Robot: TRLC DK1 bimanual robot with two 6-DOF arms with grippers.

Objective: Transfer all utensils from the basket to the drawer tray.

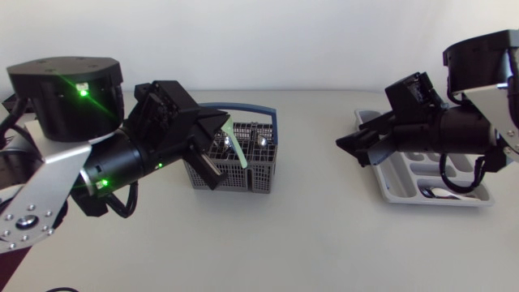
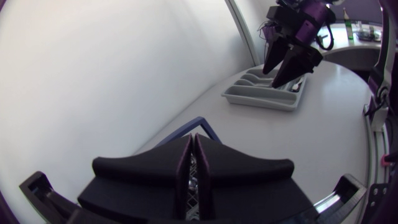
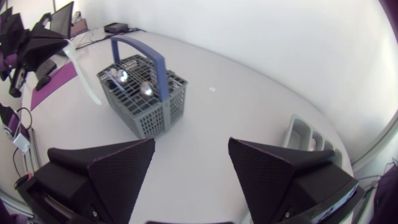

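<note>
Utensil (image 3: pixel 81 68), pale and slender: you hold it by its upper end in the left gripper (image 2: pixel 194 155), whose fingers are pressed together on it. It hangs tilted just beside and above the basket (image 3: pixel 143 93), near the blue handle (image 3: pixel 155 62). Whether its lower end is clear of the rim cannot be told. Two spoons (image 3: pixel 146 89) stand in the basket's compartments, so the transfer is judged far from finished. The tray (image 1: pixel 397 174) lies well apart from the basket, across the table. Your right gripper (image 3: pixel 191 149) hovers at the tray's basket-side end, fingers wide apart and holding nothing, which probably keeps the carrying path free.
</note>
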